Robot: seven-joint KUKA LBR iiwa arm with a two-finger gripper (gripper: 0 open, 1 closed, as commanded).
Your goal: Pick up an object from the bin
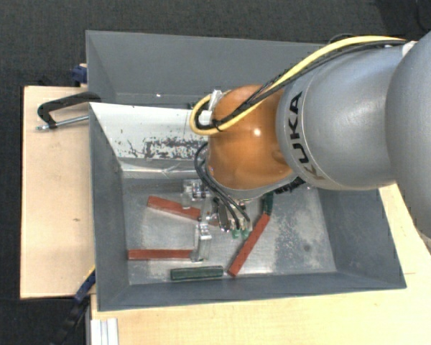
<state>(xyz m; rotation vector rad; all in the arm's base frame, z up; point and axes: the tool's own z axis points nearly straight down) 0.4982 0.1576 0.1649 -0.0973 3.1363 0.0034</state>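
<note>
My gripper (pixel 198 218) hangs low over the middle of the bin floor, under the arm's orange cover. It is open: one metal finger (pixel 192 190) shows toward the back and the other (pixel 202 241) toward the front. The right end of a red-brown flat stick (pixel 169 206) lies between them, with the fingers apart from it. A second red-brown stick (pixel 160 254) lies flat at the front left, its right end by the front finger. A dark green stick (pixel 196 272) rests along the front wall.
A third red-brown stick (pixel 247 245) lies diagonally to the right of the gripper, with a small dark green piece (pixel 266 205) above it. The bin's sloped walls rise on all sides. The arm and orange cover hide the floor behind the gripper.
</note>
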